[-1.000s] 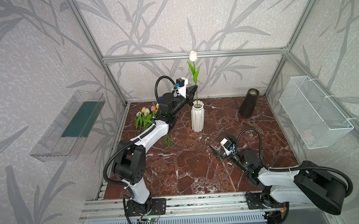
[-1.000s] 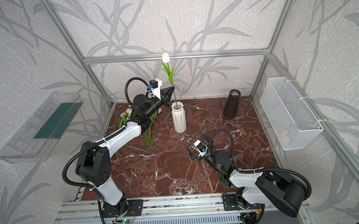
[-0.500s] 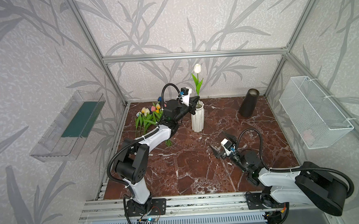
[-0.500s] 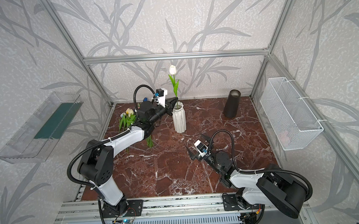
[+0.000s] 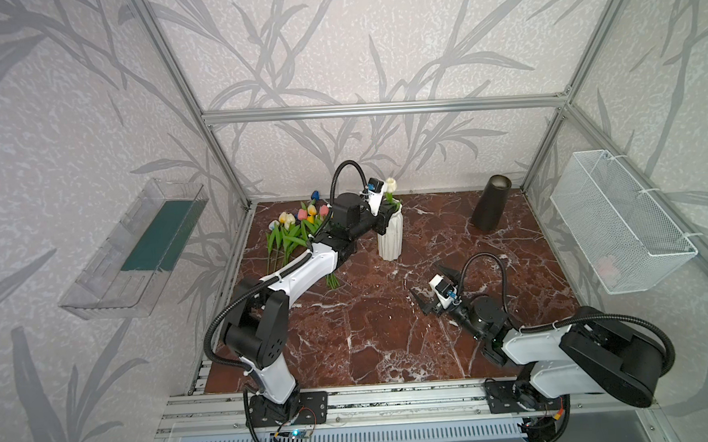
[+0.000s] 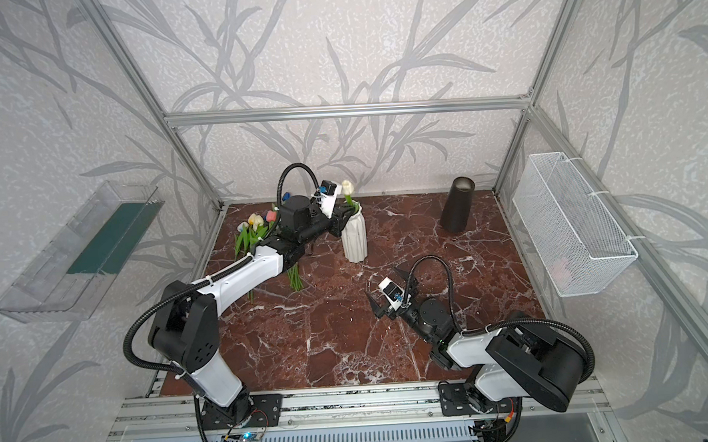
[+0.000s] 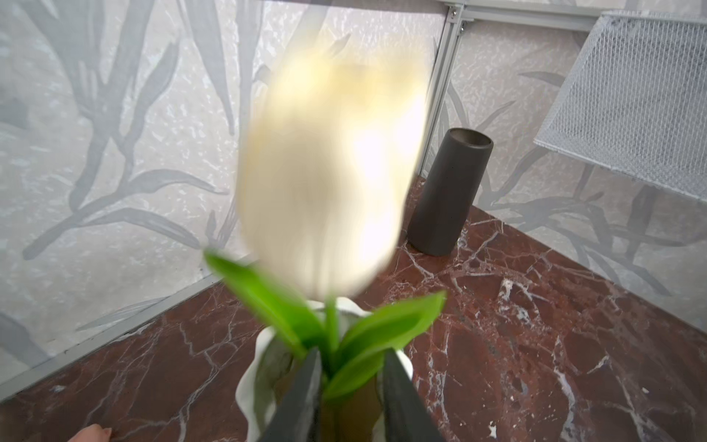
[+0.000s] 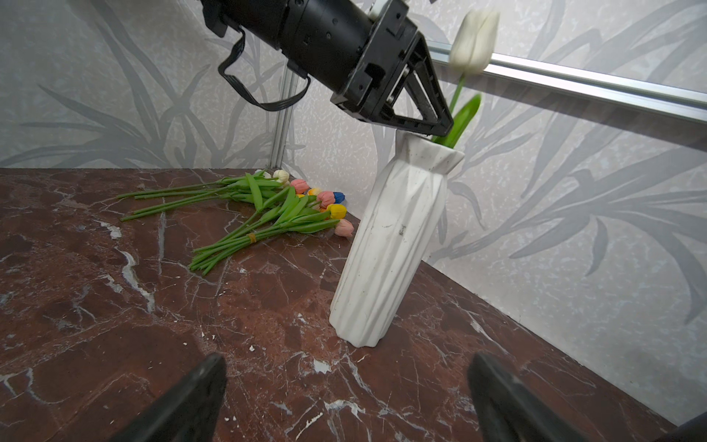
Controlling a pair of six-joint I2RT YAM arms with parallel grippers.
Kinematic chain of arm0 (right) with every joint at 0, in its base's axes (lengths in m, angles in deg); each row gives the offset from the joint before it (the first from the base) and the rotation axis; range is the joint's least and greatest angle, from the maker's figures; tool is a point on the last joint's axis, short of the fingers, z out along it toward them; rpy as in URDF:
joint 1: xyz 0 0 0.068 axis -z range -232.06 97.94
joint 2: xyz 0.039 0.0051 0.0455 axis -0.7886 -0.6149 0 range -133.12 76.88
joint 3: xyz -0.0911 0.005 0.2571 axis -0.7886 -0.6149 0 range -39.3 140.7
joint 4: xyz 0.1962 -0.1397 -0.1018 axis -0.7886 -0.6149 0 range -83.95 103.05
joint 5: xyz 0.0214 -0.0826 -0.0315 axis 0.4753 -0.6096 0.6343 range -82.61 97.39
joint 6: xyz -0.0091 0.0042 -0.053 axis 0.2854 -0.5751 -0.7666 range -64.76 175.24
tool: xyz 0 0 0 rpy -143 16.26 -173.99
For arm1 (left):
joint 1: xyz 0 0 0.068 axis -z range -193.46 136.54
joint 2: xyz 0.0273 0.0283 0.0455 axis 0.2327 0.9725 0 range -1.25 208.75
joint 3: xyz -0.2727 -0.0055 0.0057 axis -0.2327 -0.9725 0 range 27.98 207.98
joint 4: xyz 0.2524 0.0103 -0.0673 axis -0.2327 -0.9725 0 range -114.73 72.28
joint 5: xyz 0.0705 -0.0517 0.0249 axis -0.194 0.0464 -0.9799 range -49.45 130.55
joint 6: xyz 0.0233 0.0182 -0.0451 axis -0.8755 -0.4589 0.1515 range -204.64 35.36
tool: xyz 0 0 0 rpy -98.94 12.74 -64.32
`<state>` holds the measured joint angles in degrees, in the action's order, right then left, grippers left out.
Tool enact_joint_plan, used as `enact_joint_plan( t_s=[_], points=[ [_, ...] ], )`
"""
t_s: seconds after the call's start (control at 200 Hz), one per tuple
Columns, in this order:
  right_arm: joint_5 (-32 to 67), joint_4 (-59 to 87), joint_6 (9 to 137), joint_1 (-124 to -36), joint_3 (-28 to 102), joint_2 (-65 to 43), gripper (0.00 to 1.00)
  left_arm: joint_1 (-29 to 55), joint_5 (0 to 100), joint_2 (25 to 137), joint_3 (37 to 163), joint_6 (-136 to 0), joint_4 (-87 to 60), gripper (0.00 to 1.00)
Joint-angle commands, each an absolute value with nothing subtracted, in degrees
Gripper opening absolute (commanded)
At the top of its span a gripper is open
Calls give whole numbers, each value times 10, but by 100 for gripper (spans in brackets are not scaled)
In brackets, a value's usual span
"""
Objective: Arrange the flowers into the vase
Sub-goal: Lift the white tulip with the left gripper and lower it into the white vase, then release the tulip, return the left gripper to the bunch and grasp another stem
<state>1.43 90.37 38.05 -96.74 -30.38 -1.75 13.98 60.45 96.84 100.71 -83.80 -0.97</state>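
**White tulip in vase, bunch beside it**

The white tulip [image 8: 474, 36] stands in the vase [image 8: 390, 245], its head above the rim. The left gripper [image 7: 352, 358] sits at the vase's rim, with its fingers [image 7: 302, 394] narrowly parted either side of the stem. The other flowers [image 8: 267, 206] lie on the table [image 8: 114, 306] beside the vase. The right gripper [image 5: 429, 285] is well apart from the vase, fingers wide and empty.

White links [image 5: 309, 270], black joints [image 5: 262, 330], looped black ribbed cables [image 6: 126, 342], dark triangular jaws.
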Motion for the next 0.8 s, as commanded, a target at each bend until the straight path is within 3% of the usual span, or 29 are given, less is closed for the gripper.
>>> enact_joint_plan(
  t_s=[0.0, 0.215, 0.41, 0.435, 0.565, 0.605, 0.675, 0.795],
  points=[
    [12, 937, 386, -971, -294, -23, 99, 143, 584, 932, 1003, -855, -54, 36],
    [16, 937, 389, -971, -295, -20, 99, 143, 575, 871, 986, -866, -90, 45],
    [21, 937, 393, -971, -297, -10, 99, 141, 567, 783, 927, -863, -72, 60],
    [21, 937, 393, -971, -298, -11, 99, 141, 556, 770, 916, -859, -67, 65],
    [23, 936, 394, -971, -300, -6, 99, 132, 463, 717, 859, -837, -47, 65],
    [23, 936, 396, -971, -301, -3, 99, 128, 415, 706, 843, -825, -46, 71],
    [24, 937, 398, -971, -299, 1, 99, 103, 344, 702, 834, -787, -77, 73],
    [32, 934, 402, -971, -305, 20, 99, 11, 349, 753, 871, -687, -203, 73]
  ],
)
